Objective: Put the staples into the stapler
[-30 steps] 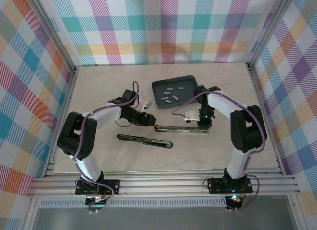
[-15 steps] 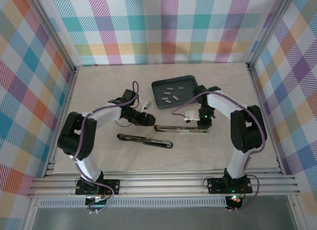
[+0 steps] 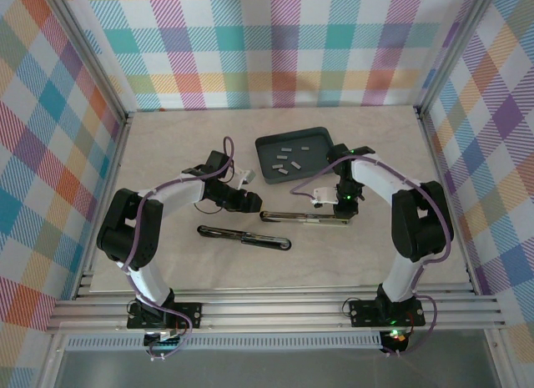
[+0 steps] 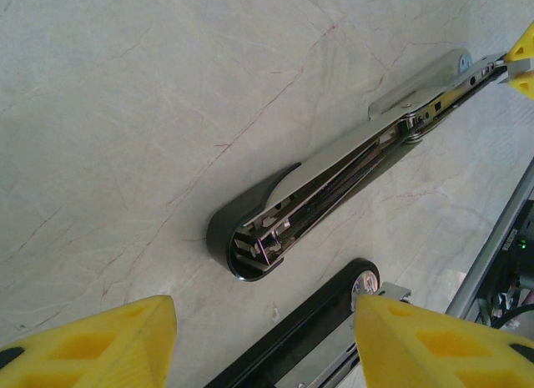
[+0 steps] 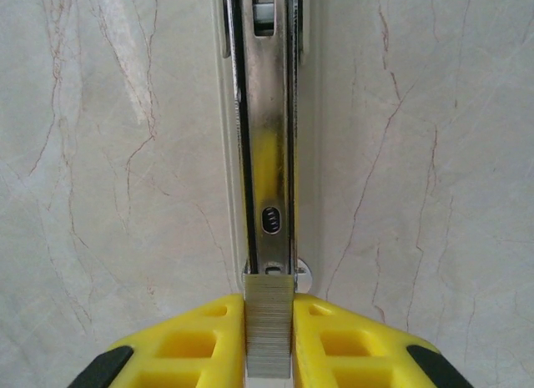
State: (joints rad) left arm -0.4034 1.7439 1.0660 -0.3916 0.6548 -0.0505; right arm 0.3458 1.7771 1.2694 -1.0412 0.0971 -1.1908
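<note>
The stapler point(image 3: 304, 218) lies opened out flat on the table between my two grippers, its metal channel point(image 5: 267, 154) facing up. My right gripper point(image 5: 268, 338) is shut on a grey strip of staples point(image 5: 268, 321), whose front end meets the near end of that channel. In the top view the right gripper point(image 3: 340, 212) is at the stapler's right end. My left gripper point(image 4: 267, 346) hangs open just off the stapler's rounded black left end point(image 4: 250, 246), touching nothing. More staples point(image 3: 284, 161) lie in the dark tray point(image 3: 275, 140).
A second, black stapler point(image 3: 244, 236) lies in front of the first, and its end point(image 4: 334, 309) shows between my left fingers. The tray sits at the back centre. Frame rails and checked walls close the table in.
</note>
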